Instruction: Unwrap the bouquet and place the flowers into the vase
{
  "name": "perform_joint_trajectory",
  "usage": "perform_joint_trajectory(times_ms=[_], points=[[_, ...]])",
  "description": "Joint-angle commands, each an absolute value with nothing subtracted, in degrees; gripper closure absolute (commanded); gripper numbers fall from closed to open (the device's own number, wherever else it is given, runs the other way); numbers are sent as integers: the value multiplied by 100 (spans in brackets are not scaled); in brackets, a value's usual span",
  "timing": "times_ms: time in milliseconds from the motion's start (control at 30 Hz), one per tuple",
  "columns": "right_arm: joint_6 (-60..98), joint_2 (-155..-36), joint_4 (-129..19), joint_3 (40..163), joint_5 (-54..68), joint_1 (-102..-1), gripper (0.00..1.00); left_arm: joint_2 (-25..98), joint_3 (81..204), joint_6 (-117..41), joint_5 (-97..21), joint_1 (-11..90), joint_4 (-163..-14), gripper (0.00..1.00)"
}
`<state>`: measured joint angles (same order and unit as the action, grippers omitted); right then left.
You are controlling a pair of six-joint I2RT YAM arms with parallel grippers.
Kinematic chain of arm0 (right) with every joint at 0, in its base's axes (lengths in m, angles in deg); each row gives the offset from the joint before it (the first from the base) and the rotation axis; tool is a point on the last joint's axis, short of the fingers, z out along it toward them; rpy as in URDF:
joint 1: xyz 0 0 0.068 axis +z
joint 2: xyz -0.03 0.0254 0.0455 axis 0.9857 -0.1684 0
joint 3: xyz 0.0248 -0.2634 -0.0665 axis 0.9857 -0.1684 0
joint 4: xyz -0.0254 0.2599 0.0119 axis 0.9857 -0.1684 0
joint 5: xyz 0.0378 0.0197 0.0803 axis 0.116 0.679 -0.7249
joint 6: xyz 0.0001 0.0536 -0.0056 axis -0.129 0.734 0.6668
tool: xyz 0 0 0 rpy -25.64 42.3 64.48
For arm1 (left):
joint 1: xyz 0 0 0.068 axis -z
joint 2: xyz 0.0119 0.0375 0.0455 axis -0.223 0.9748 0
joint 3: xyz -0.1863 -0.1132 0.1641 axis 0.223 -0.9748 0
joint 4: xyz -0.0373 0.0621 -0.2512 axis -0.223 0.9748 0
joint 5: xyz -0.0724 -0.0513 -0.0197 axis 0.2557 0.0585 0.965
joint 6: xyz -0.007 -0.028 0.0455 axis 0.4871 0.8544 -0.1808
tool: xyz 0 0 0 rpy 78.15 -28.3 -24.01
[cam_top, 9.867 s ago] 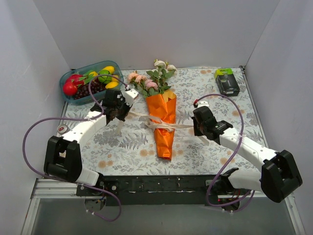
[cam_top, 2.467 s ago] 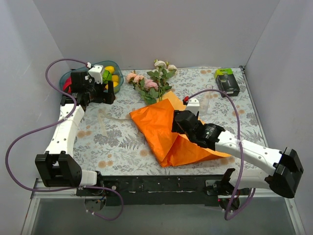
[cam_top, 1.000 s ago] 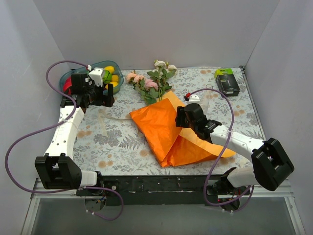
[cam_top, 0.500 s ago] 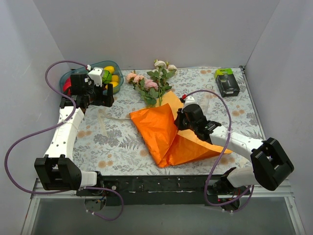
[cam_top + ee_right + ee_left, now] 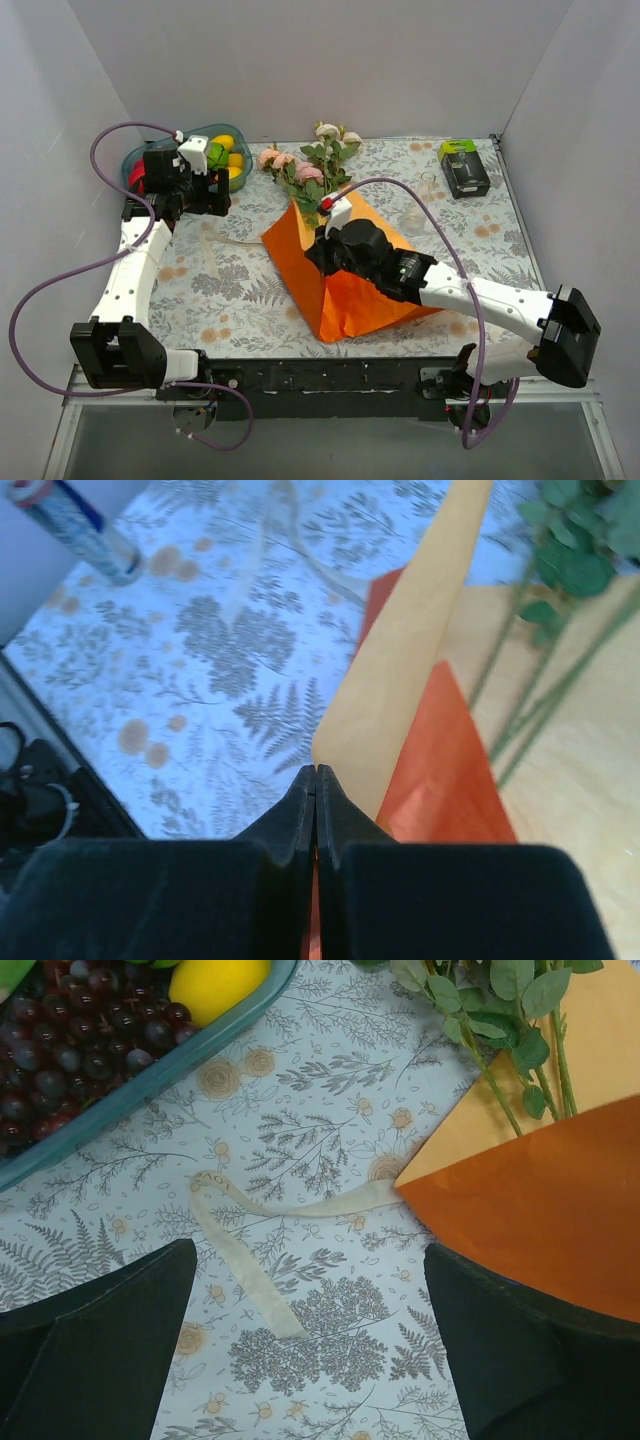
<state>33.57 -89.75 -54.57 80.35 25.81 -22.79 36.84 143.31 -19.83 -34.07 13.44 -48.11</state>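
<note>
At the far left a teal plastic bowl (image 5: 150,1078) holds dark grapes (image 5: 90,1040) and a lemon (image 5: 215,980). They show plainly only from the left wrist, since overhead the arm hides most of them. The left hand (image 5: 310,1360) hovers spread wide above a limp cream ribbon (image 5: 240,1250) on the fern-printed counter (image 5: 240,300). Mid-counter the orange paper wrapper (image 5: 350,290) stands tented, its edge pinched in the right hand (image 5: 315,785). The flowers (image 5: 310,165) lie on its pale inner side, blooms toward the back wall. A black-and-green box (image 5: 463,167) sits far right.
</note>
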Motion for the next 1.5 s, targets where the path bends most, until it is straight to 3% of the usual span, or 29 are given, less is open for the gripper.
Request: perform_joint_trajectory(times_ms=[0, 333, 433, 667, 700, 1067, 1267, 1467], points=[[3172, -9193, -5451, 8787, 2850, -1590, 99, 3549, 14559, -1894, -3726, 1359, -4994, 2], [3163, -10799, -5987, 10262, 2928, -613, 96, 3681, 15376, -1569, -4096, 972, -4784, 2], [3154, -11275, -6172, 10580, 2902, -437, 84, 3689, 15657, -1595, -4000, 963, -4608, 2], [3032, -12041, -6813, 11503, 2849, -253, 44, 3689, 15720, -1718, -3964, 946, -4397, 2], [2979, -12068, -7022, 11696, 3015, -200, 43, 3689, 15711, -1735, -3973, 937, -4397, 2], [2688, -10636, -7876, 12067, 3456, -182, 23, 3795, 15684, -1718, -3657, 893, -4353, 2], [3082, -10126, -7492, 10867, 3421, -453, 23, 3795, 15711, -1797, -3393, 893, -4256, 2], [3277, -9686, -7322, 9861, 3368, -1648, 24, 3628, 15518, -2087, -3384, 893, -4177, 2]])
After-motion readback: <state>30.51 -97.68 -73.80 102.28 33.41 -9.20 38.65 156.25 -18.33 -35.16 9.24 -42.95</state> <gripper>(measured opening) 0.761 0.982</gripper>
